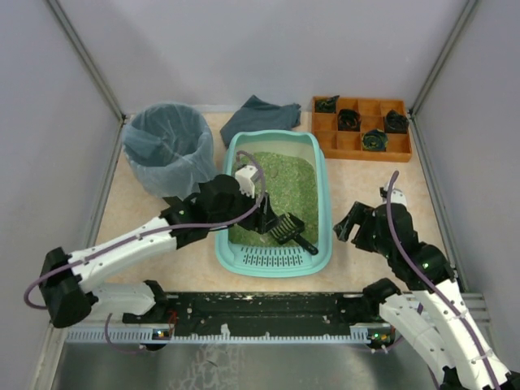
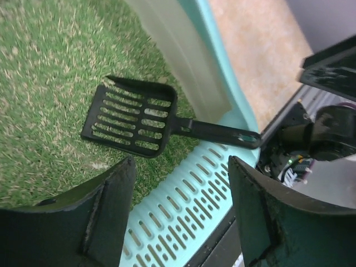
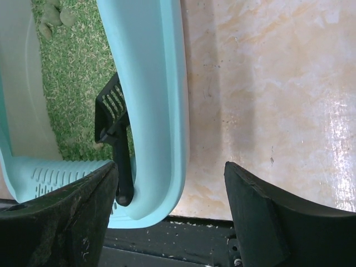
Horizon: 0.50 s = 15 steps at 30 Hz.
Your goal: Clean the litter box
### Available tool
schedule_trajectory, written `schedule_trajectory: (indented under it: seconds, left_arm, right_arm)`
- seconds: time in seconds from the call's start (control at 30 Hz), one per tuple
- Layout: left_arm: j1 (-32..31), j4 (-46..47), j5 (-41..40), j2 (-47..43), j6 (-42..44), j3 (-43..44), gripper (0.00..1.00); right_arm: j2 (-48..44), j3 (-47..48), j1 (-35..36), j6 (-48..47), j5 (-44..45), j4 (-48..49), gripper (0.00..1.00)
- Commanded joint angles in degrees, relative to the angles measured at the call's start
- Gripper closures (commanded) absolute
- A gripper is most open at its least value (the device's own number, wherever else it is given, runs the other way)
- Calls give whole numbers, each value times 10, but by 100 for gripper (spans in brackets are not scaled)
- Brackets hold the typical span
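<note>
Litter box [image 1: 323, 195] beneath outstretched left gripper [image 1: 262, 218]

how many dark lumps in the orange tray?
4 lumps: far-left corner, left of centre, right side, front of the tray. None looks hidden.

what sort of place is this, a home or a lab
Likely a lab test cell: plain grey walls box in the table, two robot arms are bolted at its edge, and the litter box sits staged.
</note>
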Motion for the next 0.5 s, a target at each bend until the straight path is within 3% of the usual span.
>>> schedule_trajectory:
  seconds: [0.0, 0.47]
  left_arm:
    - [-28, 72, -22, 59, -58, -8, 28]
    - [-72, 164, -27, 205, -67, -1, 41]
  right_arm:
    - [-17, -3, 3, 8, 19, 3, 23]
    - [-40, -21, 3, 8, 13, 1, 23]
